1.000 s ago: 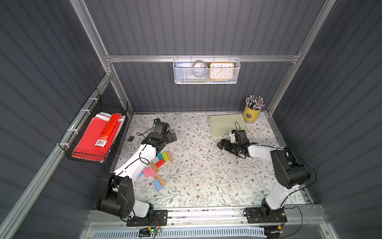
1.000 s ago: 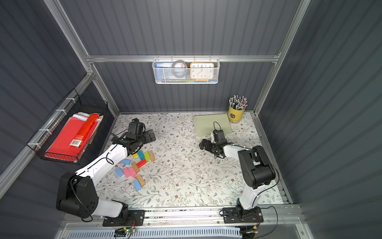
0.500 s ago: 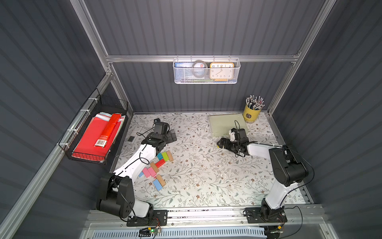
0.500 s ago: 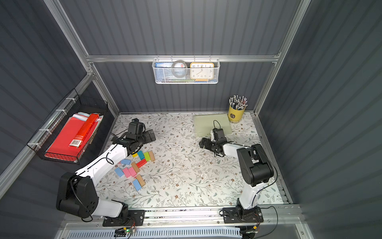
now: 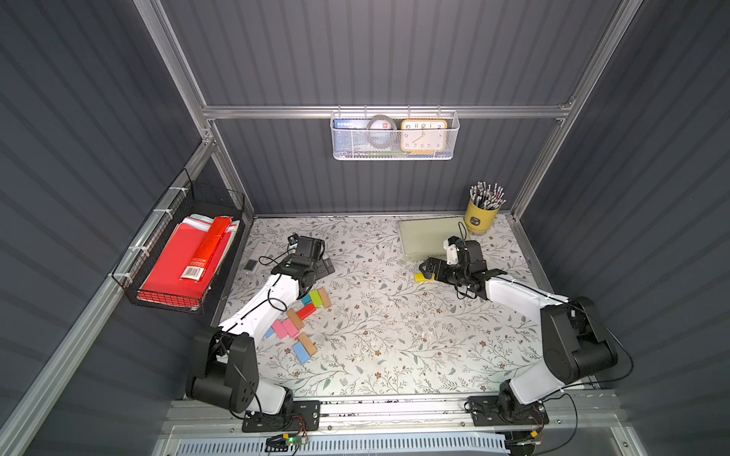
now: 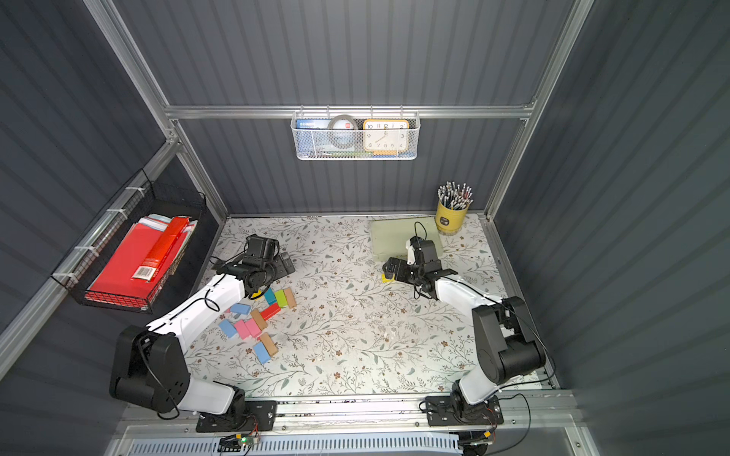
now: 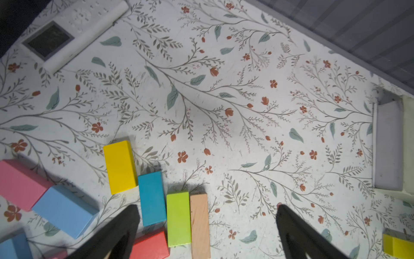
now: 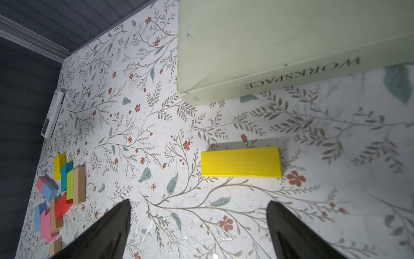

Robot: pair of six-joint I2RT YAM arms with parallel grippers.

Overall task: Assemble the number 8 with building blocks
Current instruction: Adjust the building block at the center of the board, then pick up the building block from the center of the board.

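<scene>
The left end effector (image 7: pixel 207 209) has its jaws spread wide and grips nothing. It hangs at the far left of the bench (image 5: pixel 395 343), just beyond a loose cluster of building blocks (image 5: pixel 300 321). In the left wrist view, four of these lie flat side by side, each touching the next and stepped a little from it: a yellow block (image 7: pixel 119 167), a teal block (image 7: pixel 152 198), a green block (image 7: pixel 178 218) and a tan block (image 7: pixel 199 225). A red block (image 7: pixel 150 245) sits against the ends of the teal and green ones. A pink block (image 7: pixel 20 183) and a light blue block (image 7: pixel 65 212) touch each other close by. In both top views the other pink, blue and tan pieces of the cluster trail toward the near edge on the left.

The right end effector (image 8: pixel 199 203) is also wide open and empty. A lone yellow block (image 8: pixel 240 162) lies flat right of centre toward the far side, well apart from the cluster. It sits just ahead of the right fingertips (image 8: pixel 121 215) and touches neither.

Just beyond it rests a pale green box (image 8: pixel 246 44) printed WORKSPACE, with a yellow pencil cup (image 5: pixel 480 217) in the far right corner. A white remote (image 7: pixel 74 31) lies by the far left edge.
</scene>
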